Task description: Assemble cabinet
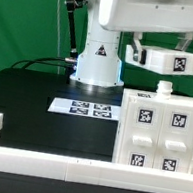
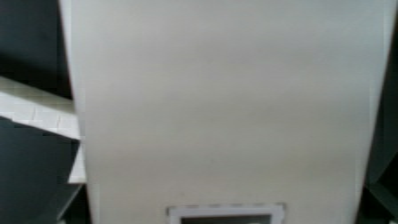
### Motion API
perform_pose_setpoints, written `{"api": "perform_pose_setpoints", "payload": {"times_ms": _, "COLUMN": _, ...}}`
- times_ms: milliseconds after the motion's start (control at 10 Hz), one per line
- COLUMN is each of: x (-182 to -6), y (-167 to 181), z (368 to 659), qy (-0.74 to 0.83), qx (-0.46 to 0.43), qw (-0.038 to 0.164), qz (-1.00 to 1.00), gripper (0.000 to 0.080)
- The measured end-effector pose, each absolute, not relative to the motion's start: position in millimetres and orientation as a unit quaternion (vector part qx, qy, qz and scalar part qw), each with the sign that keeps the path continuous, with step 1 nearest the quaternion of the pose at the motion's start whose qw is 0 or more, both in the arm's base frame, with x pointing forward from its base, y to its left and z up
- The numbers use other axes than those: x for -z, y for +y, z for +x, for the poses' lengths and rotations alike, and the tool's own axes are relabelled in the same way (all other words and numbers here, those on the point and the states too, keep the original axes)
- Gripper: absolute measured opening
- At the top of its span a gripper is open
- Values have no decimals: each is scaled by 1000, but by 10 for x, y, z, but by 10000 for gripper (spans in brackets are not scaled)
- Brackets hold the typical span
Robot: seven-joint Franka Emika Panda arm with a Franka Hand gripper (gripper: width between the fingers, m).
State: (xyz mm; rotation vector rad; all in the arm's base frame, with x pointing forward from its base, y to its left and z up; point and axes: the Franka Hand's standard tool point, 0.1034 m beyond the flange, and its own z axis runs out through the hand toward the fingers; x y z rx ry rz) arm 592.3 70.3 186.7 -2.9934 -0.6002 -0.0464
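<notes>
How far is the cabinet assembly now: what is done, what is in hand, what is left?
Not done yet: the cabinet stands as one block, its tagged pieces sitting flush in front. In hand: the gripper hangs just above its top; the jaws grip a top piece. Left: probably a last seating or release; these views show no more.

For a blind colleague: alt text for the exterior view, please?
A white cabinet bearing black-and-white square tags stands on a black table at the exterior view's right, with the robot's claw close over its top. The flat marker board lies at mid-table, and a low white rail runs along the near edge.
</notes>
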Motion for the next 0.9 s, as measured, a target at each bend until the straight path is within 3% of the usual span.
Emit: {"api": "perform_pose_setpoints", "payload": {"times_ms": 900, "x": -1697, "y": 745, "z": 6073, "qy": -219, "qx": 12, "qw": 50, "qz": -974, "gripper": 554}}
